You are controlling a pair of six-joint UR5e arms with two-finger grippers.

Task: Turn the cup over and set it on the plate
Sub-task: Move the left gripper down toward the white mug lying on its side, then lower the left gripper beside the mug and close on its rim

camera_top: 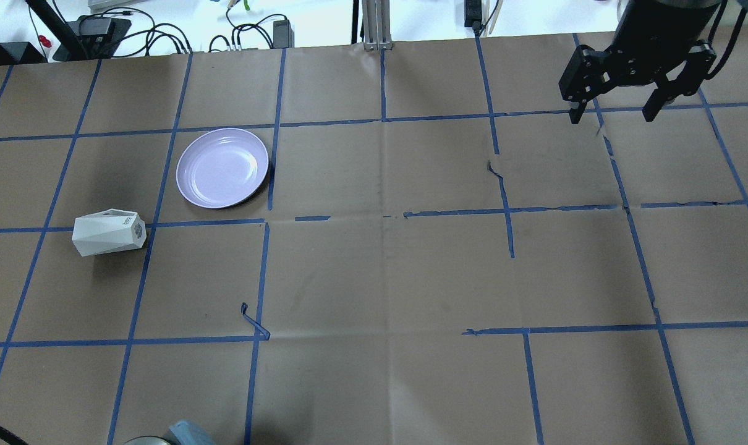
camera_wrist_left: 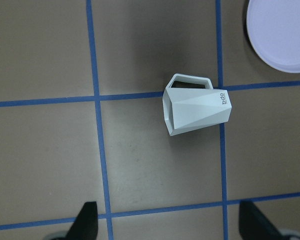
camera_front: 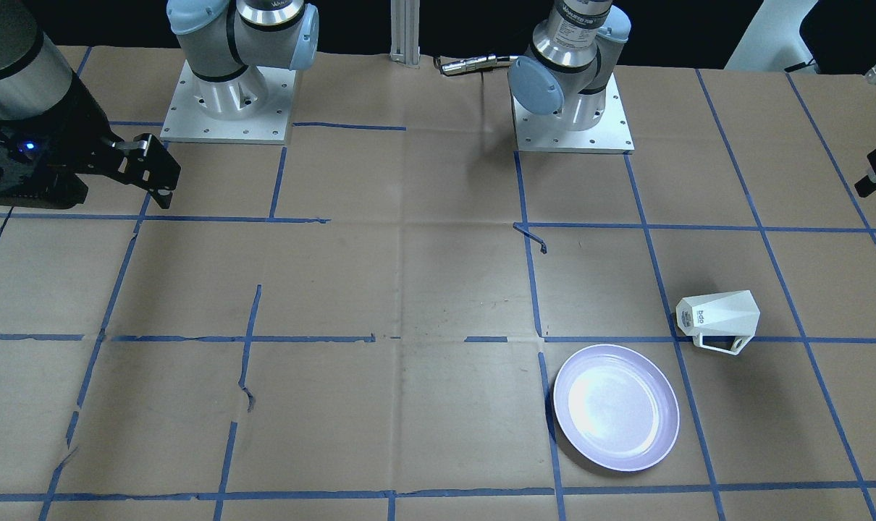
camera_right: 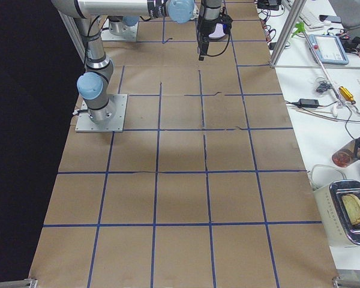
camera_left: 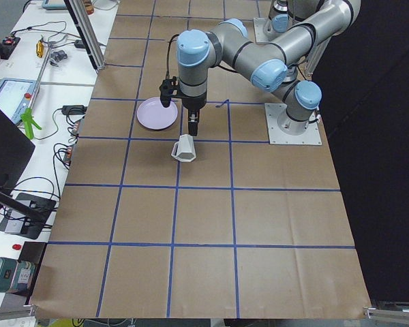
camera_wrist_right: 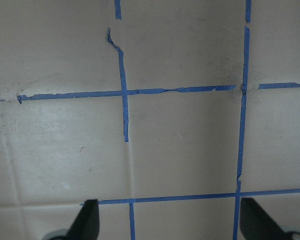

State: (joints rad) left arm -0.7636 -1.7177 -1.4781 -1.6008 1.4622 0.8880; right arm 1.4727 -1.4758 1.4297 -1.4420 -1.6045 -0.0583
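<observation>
Brown paper crossed with blue tape covered the table, and nothing was held in either pair of jaws. The left gripper hung high with its jaws spread wide, its two dark fingers showing only their tips at the bottom edge of the left wrist view. The cup lay on its side on the paper, below and ahead of those jaws, roughly in line with the gap between them and touched by neither finger. Its open handle was turned away from the jaws, and its logo end pointed toward the plate. The plate sat farther ahead and off to one side, near the cup but apart from it. The right gripper hung well apart from both, jaws likewise wide, with only taped paper beneath.
</observation>
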